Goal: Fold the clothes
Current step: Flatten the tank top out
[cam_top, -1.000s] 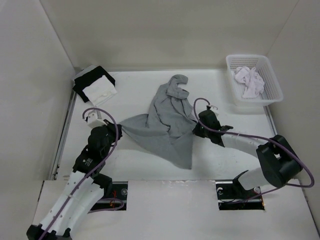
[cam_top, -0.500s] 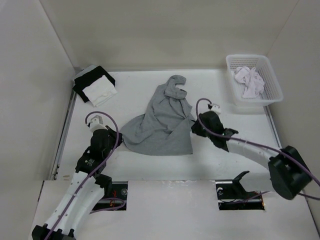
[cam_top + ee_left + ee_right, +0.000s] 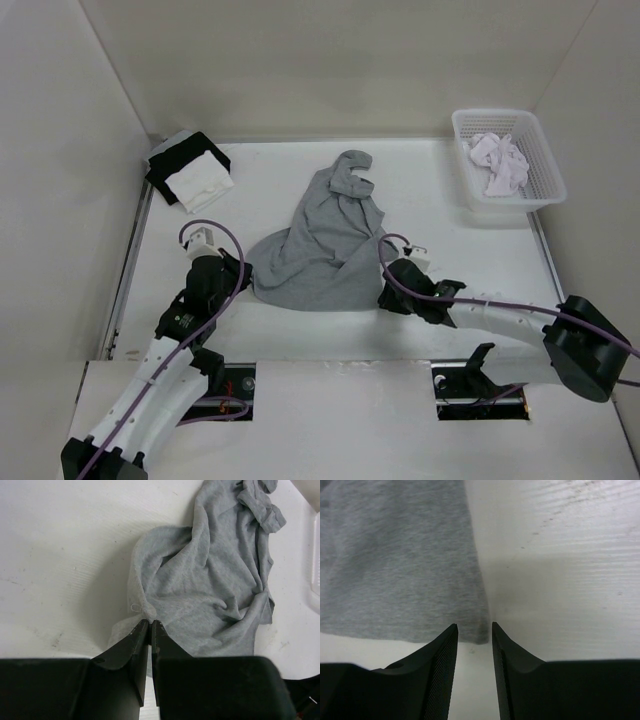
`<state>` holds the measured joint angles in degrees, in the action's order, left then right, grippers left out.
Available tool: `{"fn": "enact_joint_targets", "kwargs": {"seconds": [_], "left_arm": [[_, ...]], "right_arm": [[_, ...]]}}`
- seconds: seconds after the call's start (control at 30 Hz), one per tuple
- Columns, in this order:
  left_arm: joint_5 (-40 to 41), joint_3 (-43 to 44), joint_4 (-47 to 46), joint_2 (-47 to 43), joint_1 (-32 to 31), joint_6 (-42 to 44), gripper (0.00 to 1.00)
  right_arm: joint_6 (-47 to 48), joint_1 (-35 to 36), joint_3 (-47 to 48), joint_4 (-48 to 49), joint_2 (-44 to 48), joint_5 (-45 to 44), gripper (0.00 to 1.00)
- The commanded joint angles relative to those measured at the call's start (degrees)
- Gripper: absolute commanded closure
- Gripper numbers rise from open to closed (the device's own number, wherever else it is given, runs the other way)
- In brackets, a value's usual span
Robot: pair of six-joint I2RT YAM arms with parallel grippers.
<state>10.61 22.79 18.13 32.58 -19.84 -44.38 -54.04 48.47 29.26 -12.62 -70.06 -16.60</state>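
The clothes, one grey sleeveless shirt [image 3: 325, 250], lie rumpled mid-table with the neck end toward the back wall. My left gripper [image 3: 240, 270] is at the shirt's left edge. In the left wrist view the left gripper [image 3: 150, 623] is shut, with a bunched fold of the shirt [image 3: 210, 580] pinched at its tips. My right gripper [image 3: 385, 298] is low at the shirt's near right corner. In the right wrist view the right gripper [image 3: 474, 626] is open, and the corner of the shirt [image 3: 395, 555] lies flat just past its tips, untouched.
A white basket [image 3: 457, 140] stands at the back right with a small white garment [image 3: 500, 165] in it. A black-and-white stack of cloth [image 3: 188, 172] sits at the back left. White walls close in the table on three sides.
The right gripper has opened, let go of the shirt and moved toward the near edge. The shirt's long near corner is gone and its near edge runs straight. The left gripper shifted slightly right, still holding.
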Motion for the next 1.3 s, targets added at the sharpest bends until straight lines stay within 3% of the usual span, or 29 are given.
{"fn": "enact_joint_targets", "kwargs": {"seconds": [0.0, 0.33, 0.47, 0.57, 0.7, 0.87, 1.07, 1.17, 1.27], "left_arm": [[-0.59, -0.9, -3.36, -1.81, -0.33, -0.18, 0.98], [-1.03, 0.06, -5.12, -1.12, -0.68, 0.7, 0.98], [-1.03, -0.11, -6.0, -1.02, -0.69, 0.96, 0.98], [-1.03, 0.5, -7.23, -0.41, -0.51, 0.26, 0.98], [-0.33, 6.37, -9.07, -0.58, -0.95, -0.88, 0.99], [2.3, 21.12, -11.79, -1.81, -1.91, -1.76, 1.0], [5.99, 42.57, -17.85, -0.06, -1.31, 1.57, 1.0], [6.44, 53.12, -21.29, 2.92, -0.34, 3.07, 1.0], [5.3, 62.18, -21.21, 7.49, 0.11, 3.77, 1.0]], "right_arm": [[-1.95, 0.35, 3.43, -3.89, -1.83, -4.31, 0.63], [-3.17, 0.79, 3.7, -4.78, -4.64, -0.29, 0.71], [-3.26, 0.79, 3.27, -3.64, -4.74, 1.48, 0.88], [-4.14, 0.53, 2.74, -2.5, 0.17, 1.83, 0.98], [-1.0, 0.53, 6.85, -3.02, 14.91, -1.49, 1.0], [9.89, 1.75, 26.85, -13.55, 26.98, -11.94, 1.0], [30.53, 15.7, 61.83, -16.65, 22.01, -27.93, 1.0], [46.6, 26.07, 77.23, -9.39, 15.5, -36.81, 1.0], [63.04, 30.93, 85.51, 3.26, 10.49, -39.56, 1.0]]}}
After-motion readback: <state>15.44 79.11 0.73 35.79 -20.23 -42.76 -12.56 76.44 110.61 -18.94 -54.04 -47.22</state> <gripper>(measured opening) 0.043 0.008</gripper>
